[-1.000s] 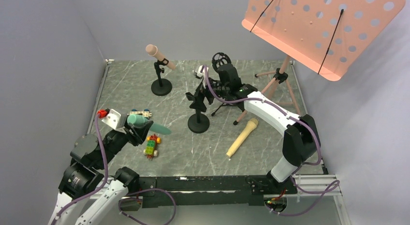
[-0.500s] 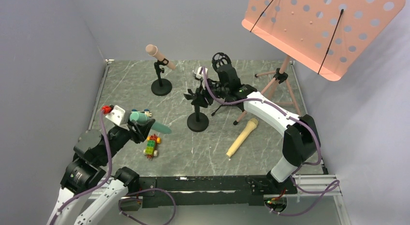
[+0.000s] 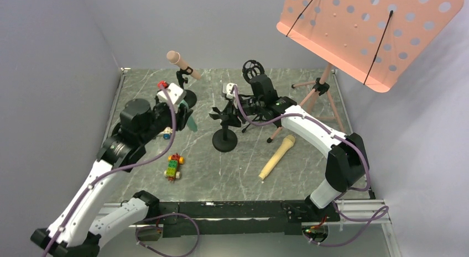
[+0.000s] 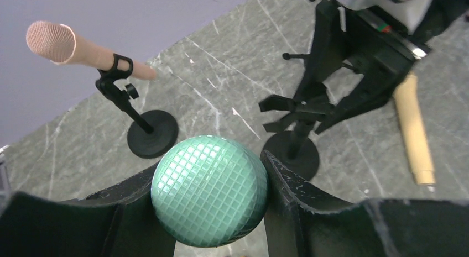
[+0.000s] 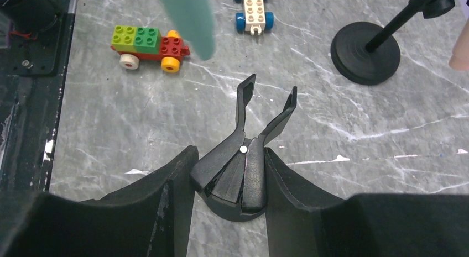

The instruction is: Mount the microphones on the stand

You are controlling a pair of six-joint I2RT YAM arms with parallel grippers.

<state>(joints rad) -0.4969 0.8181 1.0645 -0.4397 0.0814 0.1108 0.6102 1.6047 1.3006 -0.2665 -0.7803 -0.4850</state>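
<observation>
My left gripper [image 4: 210,164] is shut on the teal-green microphone [image 4: 209,190], held off the table with its tail [image 3: 191,122] pointing down beside the far-left stand [image 3: 185,99]. That stand carries the salmon-pink microphone [image 3: 182,63] in its clip. My right gripper [image 5: 229,151] is shut on the rear handles of the middle stand's clip [image 5: 243,174], and the clip's prongs [image 5: 265,110] are spread apart. The middle stand's round base [image 3: 225,141] rests on the table. The teal tail [image 5: 188,19] hangs above and left of the prongs. The pale yellow microphone [image 3: 277,157] lies flat to the right.
A coloured toy block car [image 3: 173,167] sits front-left; a white-and-blue one [image 5: 253,11] lies under my left arm. An orange perforated music stand [image 3: 365,30] on a tripod [image 3: 315,91] fills the back right. A black round mount [image 3: 253,66] stands behind my right wrist.
My left arm has swung from the front-left towards the back with the teal-green microphone. My right gripper has closed on the middle stand's clip, spreading its prongs.
</observation>
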